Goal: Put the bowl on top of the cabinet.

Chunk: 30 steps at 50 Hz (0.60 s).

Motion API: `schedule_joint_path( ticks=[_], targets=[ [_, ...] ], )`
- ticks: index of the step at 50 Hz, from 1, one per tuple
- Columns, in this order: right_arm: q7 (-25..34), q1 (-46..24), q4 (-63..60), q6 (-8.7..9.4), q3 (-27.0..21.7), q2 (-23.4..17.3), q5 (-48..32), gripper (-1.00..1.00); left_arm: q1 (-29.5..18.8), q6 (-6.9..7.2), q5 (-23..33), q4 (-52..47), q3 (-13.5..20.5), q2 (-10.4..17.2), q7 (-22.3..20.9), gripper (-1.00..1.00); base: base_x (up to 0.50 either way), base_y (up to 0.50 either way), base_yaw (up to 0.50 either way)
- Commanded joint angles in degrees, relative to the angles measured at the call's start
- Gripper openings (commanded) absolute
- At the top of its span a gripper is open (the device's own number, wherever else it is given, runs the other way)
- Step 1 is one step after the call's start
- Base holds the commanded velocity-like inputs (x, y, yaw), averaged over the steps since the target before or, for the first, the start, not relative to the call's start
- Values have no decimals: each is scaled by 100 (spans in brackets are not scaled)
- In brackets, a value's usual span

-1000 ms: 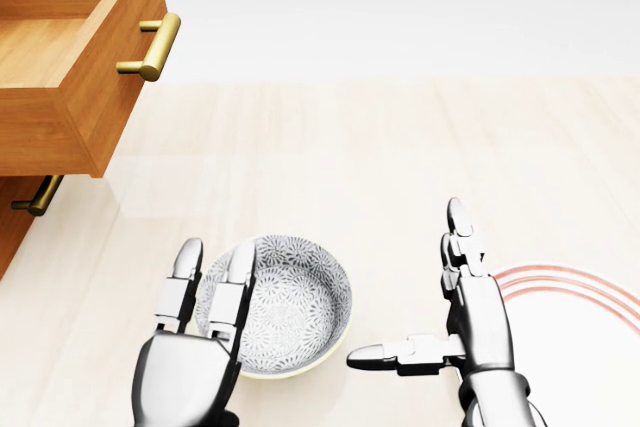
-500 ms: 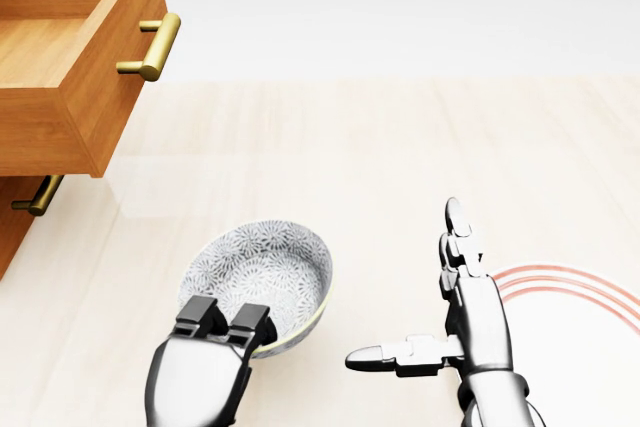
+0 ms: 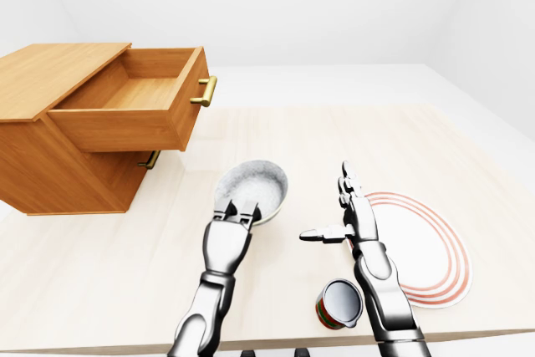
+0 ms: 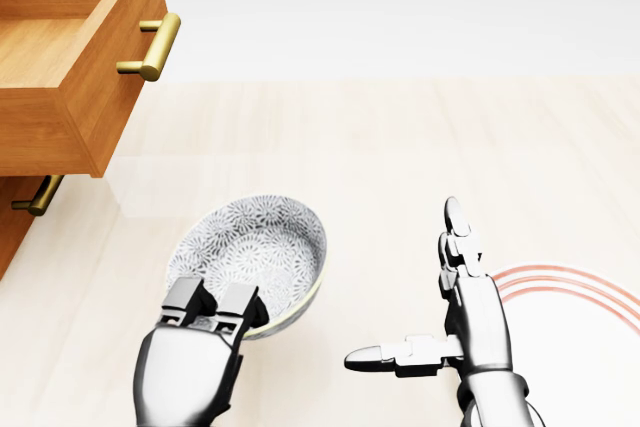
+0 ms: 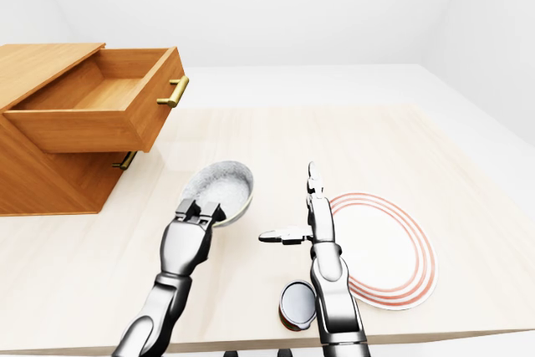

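Grey patterned bowl tilted, rim pinched in left hand; right hand splayed, empty. Level it, lift above open drawer onto cabinet at left edge of table.

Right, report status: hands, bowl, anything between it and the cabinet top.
Left hand shut on bowl rim, bowl tilted. Right hand open, empty. Cabinet top at left-eye view's left; its upper drawer juts open toward the bowl.
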Motion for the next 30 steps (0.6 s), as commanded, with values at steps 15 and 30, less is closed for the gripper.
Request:
schedule_joint_path(
  ticks=[15,30],
  targets=[
    [-9,16,-4,-14,20,5,-33,100,431,0,-1305,-2564,292,-168,-977,-93,0,0,0],
    [-7,39,-48,-8,31,7,-49,100,865,0,-1654,-4001,7,-180,-1747,-93,0,0,0]
  ],
)
